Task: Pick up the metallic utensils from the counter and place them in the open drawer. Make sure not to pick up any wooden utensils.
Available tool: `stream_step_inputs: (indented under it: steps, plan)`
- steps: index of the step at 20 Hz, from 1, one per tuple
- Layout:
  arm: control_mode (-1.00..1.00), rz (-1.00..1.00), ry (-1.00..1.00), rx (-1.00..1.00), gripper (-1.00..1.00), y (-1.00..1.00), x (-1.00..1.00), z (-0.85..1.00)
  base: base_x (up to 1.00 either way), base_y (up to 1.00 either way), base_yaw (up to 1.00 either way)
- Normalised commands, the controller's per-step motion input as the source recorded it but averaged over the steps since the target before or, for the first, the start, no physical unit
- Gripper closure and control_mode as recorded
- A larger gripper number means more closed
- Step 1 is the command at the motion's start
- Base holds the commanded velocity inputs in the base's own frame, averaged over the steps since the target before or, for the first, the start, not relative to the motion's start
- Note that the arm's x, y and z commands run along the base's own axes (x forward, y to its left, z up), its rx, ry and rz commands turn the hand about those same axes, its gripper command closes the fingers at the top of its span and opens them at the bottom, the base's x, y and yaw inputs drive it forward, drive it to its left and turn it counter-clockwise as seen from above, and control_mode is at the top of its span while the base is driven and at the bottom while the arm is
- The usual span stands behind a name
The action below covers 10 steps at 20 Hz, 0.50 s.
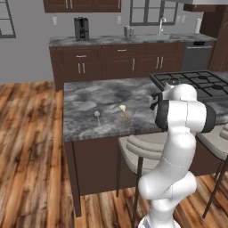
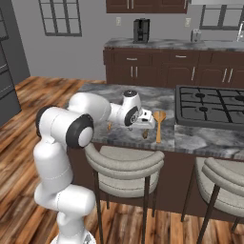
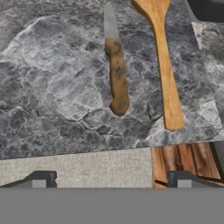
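Note:
A silver spoon [image 1: 97, 115] with a round head lies near the front edge of the marbled counter [image 1: 89, 95]. A short tan wooden utensil [image 1: 124, 111] lies just right of it. My gripper [image 2: 143, 127] hangs over the counter's front edge, to the right of both, and its jaws stand open [image 3: 113, 179] with nothing between them. Ahead of the fingertips lie a knife [image 3: 116, 70] with a silver blade and a brown handle, and beside it a long wooden spatula [image 3: 162, 65] [image 2: 158, 125]. The open drawer is out of view.
A black gas cooktop [image 1: 200, 82] [image 2: 209, 107] takes up the counter's right end. Padded stools [image 1: 142, 147] [image 2: 124, 162] stand against the counter front, right under my hand. A back counter with cabinets and a coffee machine [image 1: 81, 28] runs along the wall.

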Motion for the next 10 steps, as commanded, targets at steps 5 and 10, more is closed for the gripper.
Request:
stream_step_inputs:
  steps: [5,10]
  plan:
    - [-1.0,0.0,0.0,0.0,-1.0,0.0,0.17,-0.21,0.0,0.0,0.0]
    - [-1.0,0.0,0.0,0.0,-1.0,-0.03,0.2,-0.12,0.0,0.0,0.0]
